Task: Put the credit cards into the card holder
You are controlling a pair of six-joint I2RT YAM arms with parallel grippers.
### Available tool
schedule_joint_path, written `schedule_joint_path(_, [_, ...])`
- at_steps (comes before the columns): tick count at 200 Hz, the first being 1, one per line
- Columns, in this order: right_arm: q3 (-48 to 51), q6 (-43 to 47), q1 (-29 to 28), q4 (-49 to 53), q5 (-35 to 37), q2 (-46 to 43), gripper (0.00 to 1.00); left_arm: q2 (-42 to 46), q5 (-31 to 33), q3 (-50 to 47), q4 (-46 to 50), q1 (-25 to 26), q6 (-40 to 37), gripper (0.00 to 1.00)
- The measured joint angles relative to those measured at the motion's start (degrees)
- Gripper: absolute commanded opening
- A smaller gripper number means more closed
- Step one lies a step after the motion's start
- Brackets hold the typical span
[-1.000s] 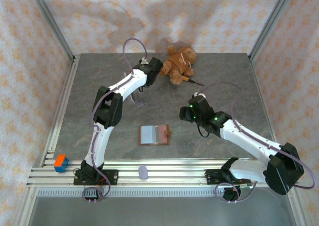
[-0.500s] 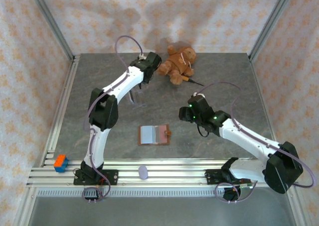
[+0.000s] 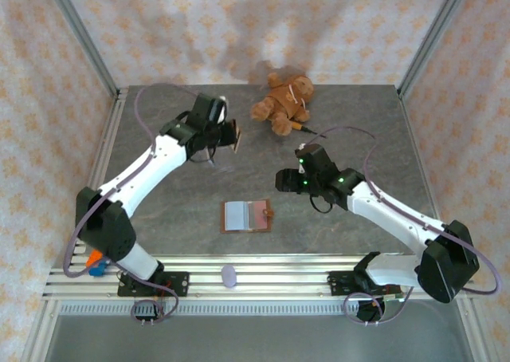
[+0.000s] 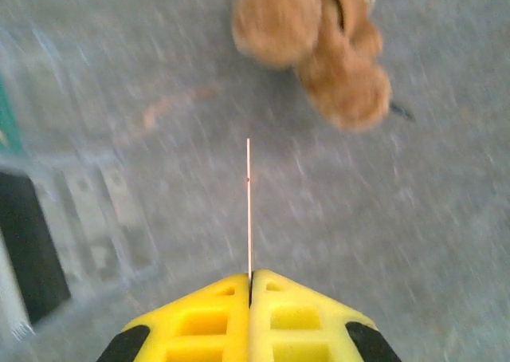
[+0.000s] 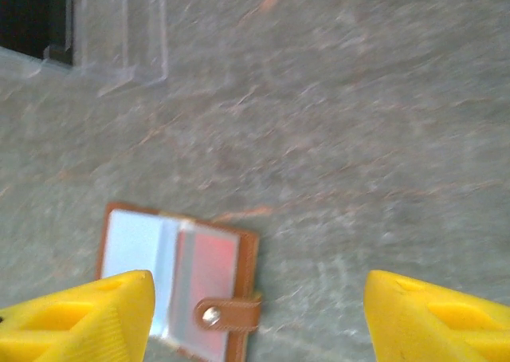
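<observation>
Top cam gave us the layout. The left claw was up over the far part of the bench w/ a card in it. The teddy bear lay just beyond that claw, to its R. The grip itself didn't read from up there. The left wrist cam showed it: both yellow fingers were pressed together, pinching the card. We saw the card edge-on, a thin line sticking straight out ahead of the left claw, clear of the bench. The bear sat ahead and a bit R, blurred.

The right claw hung beyond and to the R of the card holder in the top cam, and its opening didn't read there either. The right wrist cam showed its fingers spread wide apart. The card holder lay open on the bench below the right claw, closer to one finger than the other. Its clear pockets faced up, one w/ a reddish tint, snap tab at the edge. A clear stand stood on the bench further ahead of that claw.
</observation>
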State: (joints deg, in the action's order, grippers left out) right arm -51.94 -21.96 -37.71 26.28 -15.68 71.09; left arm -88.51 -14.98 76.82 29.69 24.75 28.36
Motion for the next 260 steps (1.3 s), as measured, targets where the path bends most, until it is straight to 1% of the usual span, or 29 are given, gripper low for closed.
schedule_joint_path(18, [-1.3,-0.1,-0.1,1.7,-4.7,0.4,0.73,4.1,-7.0,-9.5,-3.9,0.0,3.6,0.00])
schedule_joint_path(36, [-0.4,-2.4,0.1,0.1,-10.8,0.4,0.72,8.3,-12.9,-18.3,-9.6,0.0,8.5,0.00])
schedule_joint_path(53, [3.4,-8.7,0.7,-6.8,-17.1,0.4,0.70,12.0,-18.3,-25.6,-17.2,0.0,15.1,0.00])
schedule_joint_path(70, [7.9,-16.8,1.2,-15.7,-21.2,0.5,0.68,14.1,-22.2,-30.5,-24.9,0.0,21.6,0.00])
schedule_joint_path(88, [12.4,-25.7,1.2,-26.4,-22.8,0.7,0.66,15.3,-24.4,-34.1,-32.8,0.1,28.1,0.00])
schedule_joint_path(108, [16.0,-34.6,1.2,-37.4,-22.5,0.7,0.62,16.0,-26.1,-36.6,-41.2,0.4,34.8,0.00])
schedule_joint_path(128, [17.4,-41.0,1.2,-46.2,-21.4,0.7,0.58,16.0,-27.5,-37.9,-47.4,0.4,39.7,0.00])
schedule_joint_path(142, [17.4,-43.7,1.2,-51.0,-20.5,0.7,0.54,16.0,-28.3,-38.6,-50.9,0.4,42.3,0.00])
schedule_joint_path(146, [17.3,-44.0,1.2,-52.2,-20.3,0.7,0.54,16.0,-28.5,-38.9,-51.7,0.4,42.9,0.00])
schedule_joint_path(166, [17.3,-45.7,1.2,-55.8,-19.4,0.8,0.44,16.0,-29.3,-40.1,-55.0,0.4,45.6,0.00])
schedule_joint_path(184, [17.1,-46.4,1.2,-57.2,-18.8,1.1,0.31,16.0,-29.7,-40.9,-56.3,0.4,46.9,0.00])
schedule_joint_path(202, [16.8,-46.8,1.2,-57.6,-18.8,1.9,0.15,16.2,-29.7,-41.3,-57.5,0.4,47.7,0.00])
schedule_joint_path(207, [16.7,-46.7,1.3,-57.7,-18.8,2.2,0.09,16.4,-29.7,-41.4,-57.7,0.4,48.0,0.00])
schedule_joint_path(212, [16.5,-46.1,1.4,-57.6,-18.9,2.4,0.00,16.7,-29.7,-41.4,-57.8,0.4,48.2,0.00])
schedule_joint_path(217, [16.4,-45.9,1.5,-57.5,-19.1,2.5,0.00,16.9,-29.6,-41.4,-57.8,0.4,48.3,0.00])
schedule_joint_path(227, [15.7,-45.7,1.7,-57.4,-19.5,2.6,0.00,17.3,-29.5,-41.7,-57.8,0.3,48.5,0.09])
schedule_joint_path(246, [13.3,-42.2,2.0,-54.6,-21.3,2.6,0.00,18.1,-29.7,-42.2,-57.9,0.3,48.7,0.25])
schedule_joint_path(260, [10.9,-39.1,2.2,-51.6,-23.0,2.6,0.00,18.6,-31.1,-42.3,-57.8,0.3,49.0,0.28])
